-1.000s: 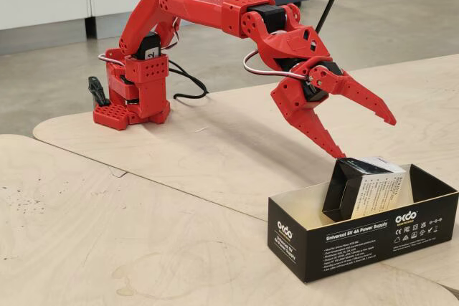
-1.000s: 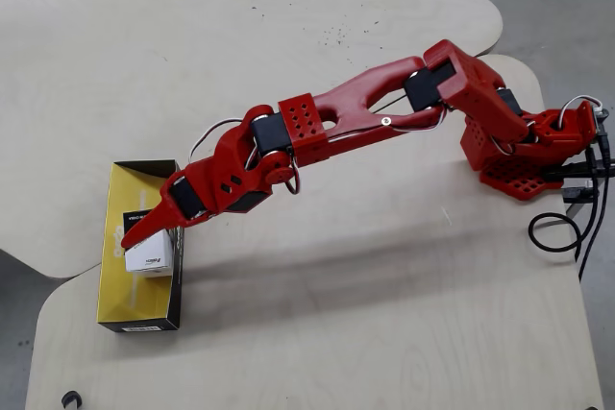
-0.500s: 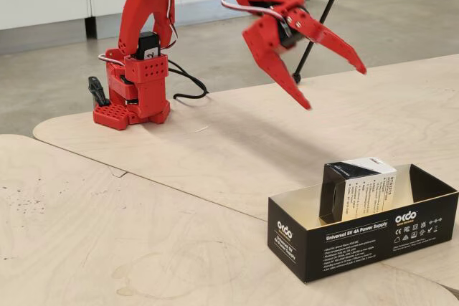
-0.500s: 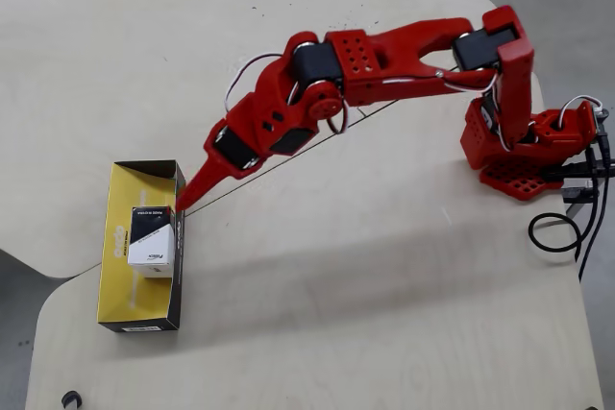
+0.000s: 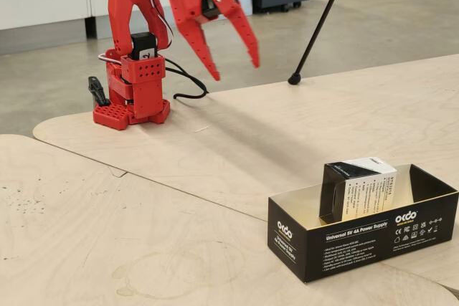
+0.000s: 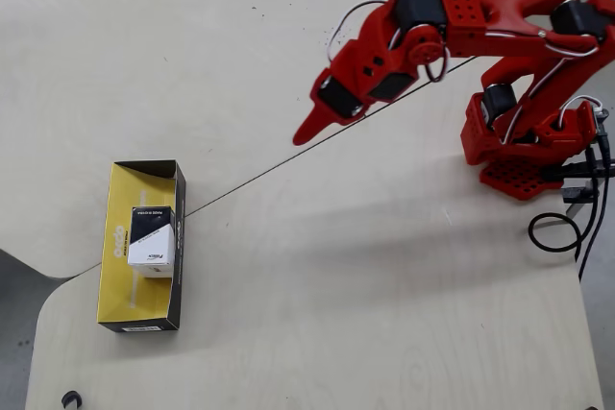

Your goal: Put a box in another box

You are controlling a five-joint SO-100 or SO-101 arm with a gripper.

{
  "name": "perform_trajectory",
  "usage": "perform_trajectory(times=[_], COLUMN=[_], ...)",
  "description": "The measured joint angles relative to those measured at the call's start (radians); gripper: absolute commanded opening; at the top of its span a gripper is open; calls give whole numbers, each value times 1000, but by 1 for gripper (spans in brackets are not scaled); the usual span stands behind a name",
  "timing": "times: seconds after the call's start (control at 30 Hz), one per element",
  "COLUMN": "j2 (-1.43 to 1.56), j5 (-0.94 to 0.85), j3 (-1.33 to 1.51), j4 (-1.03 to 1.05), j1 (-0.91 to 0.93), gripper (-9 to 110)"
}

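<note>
The small black and white box (image 5: pixel 358 188) stands upright inside the long black box (image 5: pixel 358 240), whose front carries white "Universal 5V 4A Power Supply" print. From overhead the box (image 6: pixel 152 237) sits mid-length in the long box's yellow interior (image 6: pixel 136 295), at the table's left edge. My red gripper (image 5: pixel 235 71) hangs open and empty, high in the air close to the arm's base, far from both boxes. In the overhead view the gripper (image 6: pixel 300 136) points down-left, its fingers overlapping.
The red arm base (image 5: pixel 133 98) sits at the back left of the fixed view, and at the right (image 6: pixel 524 156) seen from overhead, with black cables (image 6: pixel 562 228) beside it. A black pole (image 5: pixel 319 19) rests its foot on the table. Two tabletops meet along a seam (image 6: pixel 288 156).
The open gripper let go of the box, which dropped upright into the long box. The arm then lifted and folded back toward its base.
</note>
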Motion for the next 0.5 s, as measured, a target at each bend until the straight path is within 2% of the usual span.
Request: perform_trajectory(times=[0.13, 0.5], j2=[195, 491], j5=[-40, -92], j3=[259, 787], j4=[0, -160], j1=[31, 41], gripper=[-1, -1])
